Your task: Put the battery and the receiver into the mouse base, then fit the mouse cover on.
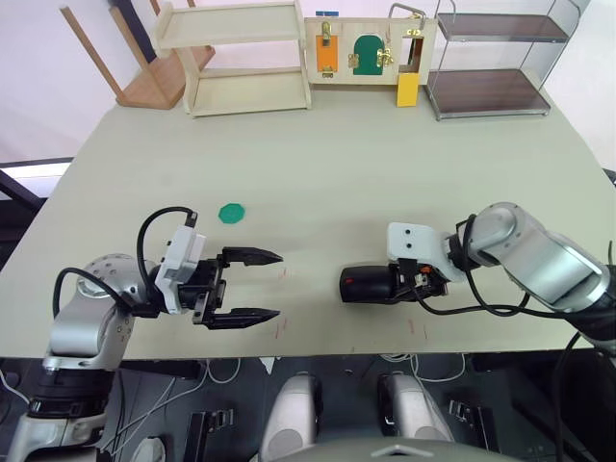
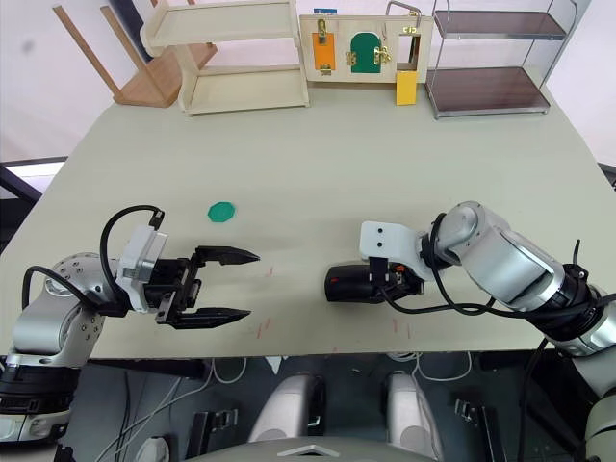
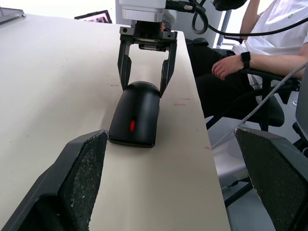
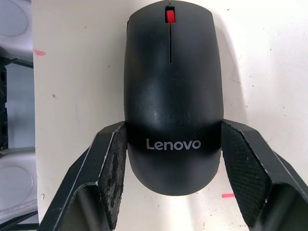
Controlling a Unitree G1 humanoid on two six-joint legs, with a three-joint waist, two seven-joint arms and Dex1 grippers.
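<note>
Leftmost, left gripper [image 1: 252,285] spread wide, holding nothing. Ahead of its fingertips, smooth black mouse cover [image 4: 172,86] already seated over mouse base, flat on pale table [image 1: 366,173]. Around its rear, right gripper [image 4: 172,159], one finger each side. Risk: squeezing askew could pop cover loose.

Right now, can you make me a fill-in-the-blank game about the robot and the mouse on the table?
1. The mouse cover is already on, and the scroll wheel showing at its front is coloured ____.
2. The word printed on the cover is ____.
3. The ____ gripper has a finger on each side of the mouse.
4. The left gripper is open and holds ____.

Missing words: red; Lenovo; right; nothing
</note>
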